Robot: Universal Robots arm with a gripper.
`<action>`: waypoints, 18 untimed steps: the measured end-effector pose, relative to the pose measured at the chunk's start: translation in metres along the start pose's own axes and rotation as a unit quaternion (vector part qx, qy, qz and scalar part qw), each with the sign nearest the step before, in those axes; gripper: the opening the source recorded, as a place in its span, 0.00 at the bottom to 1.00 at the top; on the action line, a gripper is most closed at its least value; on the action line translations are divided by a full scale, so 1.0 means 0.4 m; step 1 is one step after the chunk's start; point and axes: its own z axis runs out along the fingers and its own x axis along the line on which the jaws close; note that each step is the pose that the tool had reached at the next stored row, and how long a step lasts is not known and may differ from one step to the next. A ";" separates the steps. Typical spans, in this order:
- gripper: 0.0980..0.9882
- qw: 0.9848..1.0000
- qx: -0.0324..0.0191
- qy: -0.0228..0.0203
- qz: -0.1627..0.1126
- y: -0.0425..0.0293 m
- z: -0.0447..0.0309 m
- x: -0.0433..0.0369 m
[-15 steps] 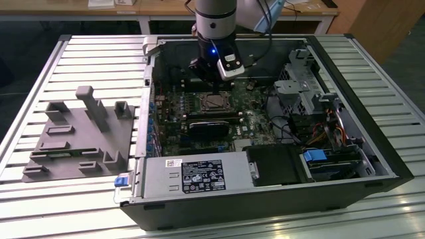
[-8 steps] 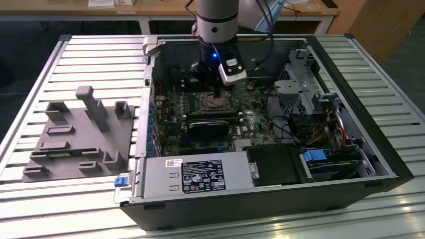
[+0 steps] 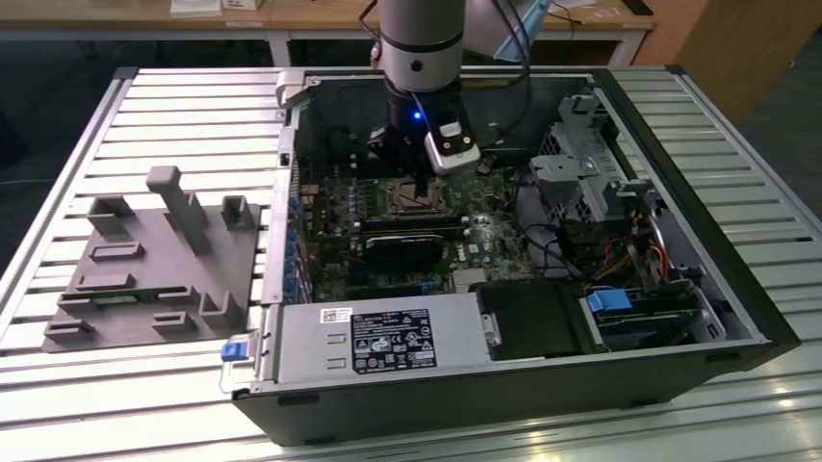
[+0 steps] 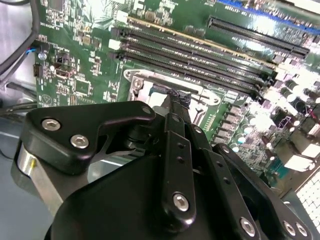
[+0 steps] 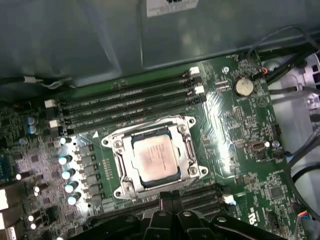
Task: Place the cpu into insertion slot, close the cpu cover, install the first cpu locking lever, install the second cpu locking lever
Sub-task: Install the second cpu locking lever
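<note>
black gripper linkages crowd the near edge of both wrist views, and the gripper (image 4: 175, 97) hangs low over the motherboard (image 5: 240, 125) inside the open computer case (image 3: 719, 289). the fingers are fully shut, and nothing can be seen held in them. in the first wrist view the cpu (image 5: 154, 159) sits flat in the insertion slot (image 5: 131, 175), its silvery top facing up, with the cpu cover (image 5: 184, 147) lying down around it so the chip shows through the cover's square window. the gripper's tip is just beside one edge of that socket, close above the board. in the second wrist view the tip stands over the socket's metal rim, next to the long black memory slots (image 4: 200, 55). in the exterior view the arm (image 3: 421, 43) comes straight down into the case, with the wrist camera (image 3: 452, 146) on its side, and the socket (image 3: 411, 197) lies directly below it. a black heatsink block (image 3: 400, 248) sits on the board just nearer the camera than the socket. the power supply (image 3: 385, 339) fills the case's near corner. on the exterior view's left, a grey fixture block (image 3: 154, 265) with upright posts rests on the slatted counter (image 3: 77, 385), well apart from the case.
</note>
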 end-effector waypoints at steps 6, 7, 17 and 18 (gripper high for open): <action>0.00 1.000 0.000 0.000 0.000 -0.020 0.009 -0.005; 0.00 1.000 0.000 0.000 -0.001 -0.024 0.012 -0.005; 0.00 1.000 -0.001 0.003 -0.020 -0.033 0.026 -0.003; 0.00 1.000 -0.001 0.003 -0.020 -0.033 0.026 -0.003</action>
